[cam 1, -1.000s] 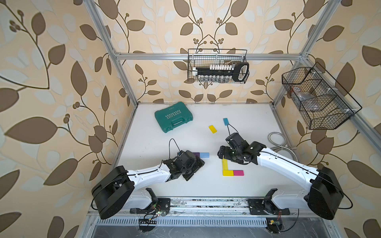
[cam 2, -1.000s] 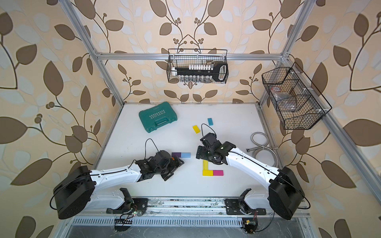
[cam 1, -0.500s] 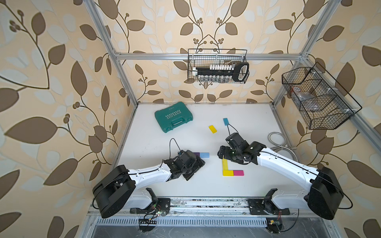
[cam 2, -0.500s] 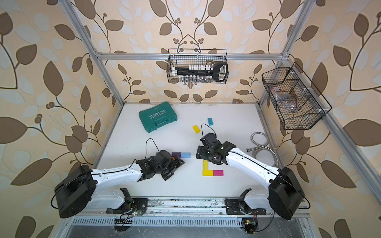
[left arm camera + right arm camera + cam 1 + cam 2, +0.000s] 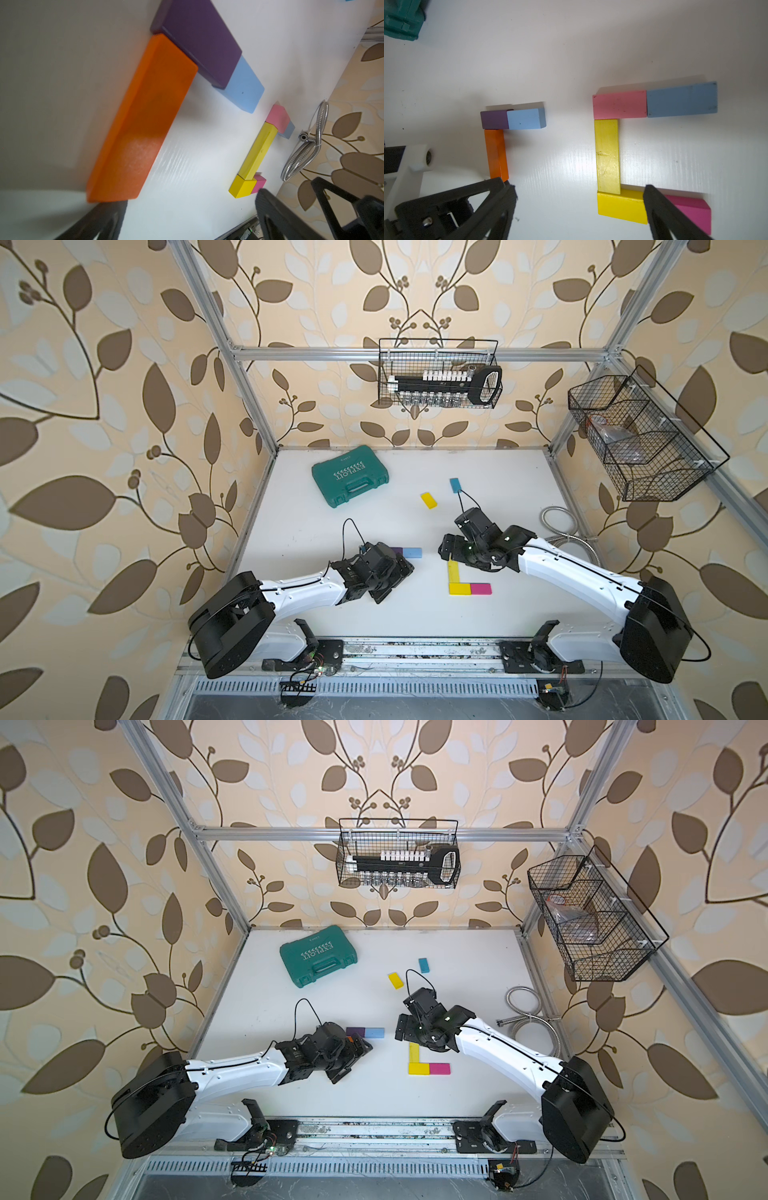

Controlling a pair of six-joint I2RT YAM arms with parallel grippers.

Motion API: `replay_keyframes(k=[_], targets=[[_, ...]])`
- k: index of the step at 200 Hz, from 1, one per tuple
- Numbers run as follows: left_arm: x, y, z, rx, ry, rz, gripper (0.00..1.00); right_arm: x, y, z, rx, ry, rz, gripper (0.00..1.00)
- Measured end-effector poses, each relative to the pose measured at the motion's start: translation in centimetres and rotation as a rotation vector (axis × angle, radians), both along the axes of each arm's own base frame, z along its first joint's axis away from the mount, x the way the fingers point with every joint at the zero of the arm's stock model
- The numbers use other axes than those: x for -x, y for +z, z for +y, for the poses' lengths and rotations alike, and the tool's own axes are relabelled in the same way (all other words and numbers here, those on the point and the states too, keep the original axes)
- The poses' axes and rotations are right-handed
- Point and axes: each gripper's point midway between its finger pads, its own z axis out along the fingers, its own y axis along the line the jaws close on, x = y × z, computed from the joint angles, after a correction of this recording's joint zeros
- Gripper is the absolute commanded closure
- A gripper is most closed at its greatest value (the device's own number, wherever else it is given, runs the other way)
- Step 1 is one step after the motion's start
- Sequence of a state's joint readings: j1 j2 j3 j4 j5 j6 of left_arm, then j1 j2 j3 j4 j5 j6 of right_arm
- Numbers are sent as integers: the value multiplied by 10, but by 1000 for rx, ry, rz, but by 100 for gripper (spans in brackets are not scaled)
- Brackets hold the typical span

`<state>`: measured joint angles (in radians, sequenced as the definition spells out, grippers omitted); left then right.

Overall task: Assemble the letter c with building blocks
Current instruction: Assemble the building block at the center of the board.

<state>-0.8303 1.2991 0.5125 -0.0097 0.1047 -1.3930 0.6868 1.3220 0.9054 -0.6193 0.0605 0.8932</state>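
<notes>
In the right wrist view, a pink block (image 5: 619,104) and a grey-blue block (image 5: 682,99) lie in a row. A long yellow block (image 5: 607,155) runs down from the pink one to a short yellow block (image 5: 620,205) and a magenta block (image 5: 691,209). My right gripper (image 5: 579,203) hangs open over this group, holding nothing. To the left, a purple block (image 5: 199,39) and a light blue block (image 5: 243,87) lie end to end, with an orange block (image 5: 143,124) at a right angle. My left gripper (image 5: 395,583) stands open beside the orange block. A loose yellow block (image 5: 428,500) and a teal block (image 5: 455,485) lie farther back.
A green plastic case (image 5: 350,475) lies at the back left of the white table (image 5: 498,614). A coiled metal hose (image 5: 561,526) sits at the right edge. Wire baskets hang on the back wall (image 5: 440,373) and the right wall (image 5: 636,439).
</notes>
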Motion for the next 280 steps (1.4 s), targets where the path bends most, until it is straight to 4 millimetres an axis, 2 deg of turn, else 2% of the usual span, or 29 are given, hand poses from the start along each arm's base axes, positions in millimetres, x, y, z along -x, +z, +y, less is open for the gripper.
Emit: replay_keyframes(k=[186,239,257,280], targets=[[0,3,-5,12,-15,5,1,0,0,0,0,0,0,6],[7,39,6,45,-46,-35,1,0,1,1,-6,2,0,7],[-8,52,18,37,-32,-39,1,-3,8,6,-24,6,-10,7],[-43,73,44,38,25,-59,1,-8,11,20,-47,25,-19,7]])
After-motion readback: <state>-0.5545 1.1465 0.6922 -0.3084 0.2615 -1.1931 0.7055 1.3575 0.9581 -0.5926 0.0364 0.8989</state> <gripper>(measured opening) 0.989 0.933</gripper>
